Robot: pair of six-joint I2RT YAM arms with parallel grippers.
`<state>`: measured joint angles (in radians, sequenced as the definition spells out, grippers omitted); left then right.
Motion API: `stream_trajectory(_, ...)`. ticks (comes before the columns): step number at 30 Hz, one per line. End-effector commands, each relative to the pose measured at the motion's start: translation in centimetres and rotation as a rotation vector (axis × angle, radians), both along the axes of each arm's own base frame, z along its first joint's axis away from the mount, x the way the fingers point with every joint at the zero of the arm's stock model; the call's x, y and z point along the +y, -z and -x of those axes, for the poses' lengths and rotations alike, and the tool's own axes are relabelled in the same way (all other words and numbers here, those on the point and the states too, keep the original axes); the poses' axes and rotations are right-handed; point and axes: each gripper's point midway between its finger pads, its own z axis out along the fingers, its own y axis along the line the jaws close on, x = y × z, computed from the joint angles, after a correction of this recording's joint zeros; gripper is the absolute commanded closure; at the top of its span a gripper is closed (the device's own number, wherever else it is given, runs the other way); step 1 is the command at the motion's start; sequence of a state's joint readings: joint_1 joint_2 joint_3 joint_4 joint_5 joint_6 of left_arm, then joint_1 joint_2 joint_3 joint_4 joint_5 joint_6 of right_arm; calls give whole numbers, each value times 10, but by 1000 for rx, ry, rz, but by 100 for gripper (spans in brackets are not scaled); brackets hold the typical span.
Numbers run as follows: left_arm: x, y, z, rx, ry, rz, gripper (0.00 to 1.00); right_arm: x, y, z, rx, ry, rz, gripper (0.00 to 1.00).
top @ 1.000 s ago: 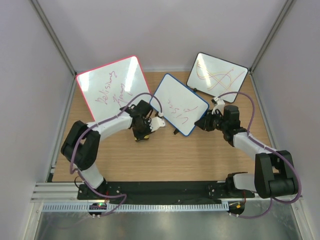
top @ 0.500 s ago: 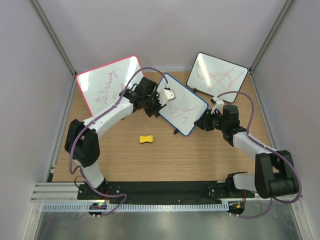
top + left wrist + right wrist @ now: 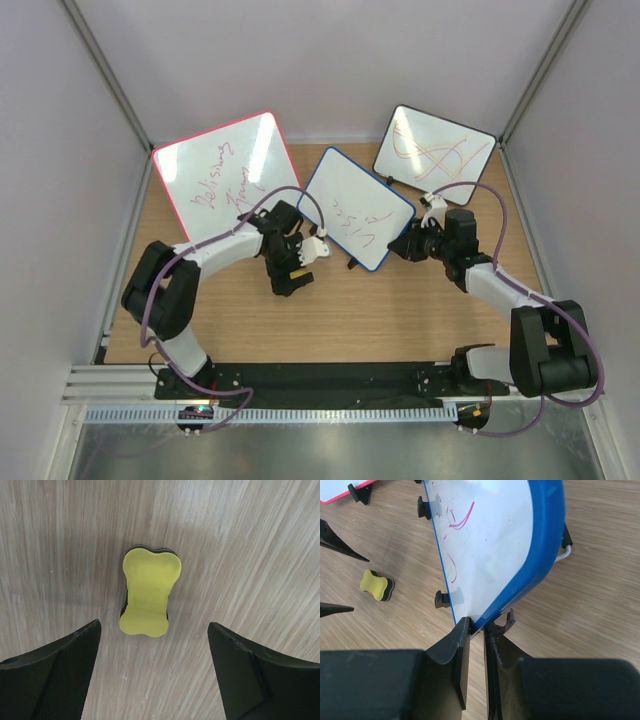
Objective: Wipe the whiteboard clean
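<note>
The blue-framed whiteboard [image 3: 355, 208] stands tilted mid-table with red handwriting on its face [image 3: 490, 540]. My right gripper [image 3: 477, 626] is shut on its lower blue corner; from above it sits at the board's right edge [image 3: 408, 245]. A yellow eraser [image 3: 148, 592] with a dark underside lies flat on the wood, also seen in the right wrist view [image 3: 376, 585]. My left gripper [image 3: 154, 624] hangs right over it, open, with both fingers wide of it and not touching. In the top view the left gripper [image 3: 290, 272] covers the eraser.
A larger pink-framed board [image 3: 225, 175] with red writing leans at the back left. A dark-framed board [image 3: 433, 155] with orange and red scribbles stands at the back right. Grey walls close in the table on three sides.
Half a second ago my left gripper was up at the whiteboard's left edge and the eraser lay alone on the table. Now it is low over the eraser with jaws spread. The right gripper held still.
</note>
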<state>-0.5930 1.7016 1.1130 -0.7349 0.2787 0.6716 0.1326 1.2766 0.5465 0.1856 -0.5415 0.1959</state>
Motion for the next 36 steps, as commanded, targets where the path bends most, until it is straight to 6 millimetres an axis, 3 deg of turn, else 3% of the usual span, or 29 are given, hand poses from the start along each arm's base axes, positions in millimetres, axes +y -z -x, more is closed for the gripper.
stream_trajectory(1,-9,-6,-20,-83,0,46,12,1,-2,-2,-20,-18,42,99)
stream_trajectory(14,-22,2,-27,-46,5,65,25,1,0,-3,-14,-21,45,99)
stream_trajectory(23,-25,-1,-21,-11,15,83,50,2,2,-3,-10,-22,47,99)
stream_trajectory(29,-17,11,-13,16,33,47,44,1,1,-2,-13,-19,47,99)
stream_trajectory(36,-18,9,-16,9,27,45,49,1,1,-2,-12,-18,49,99)
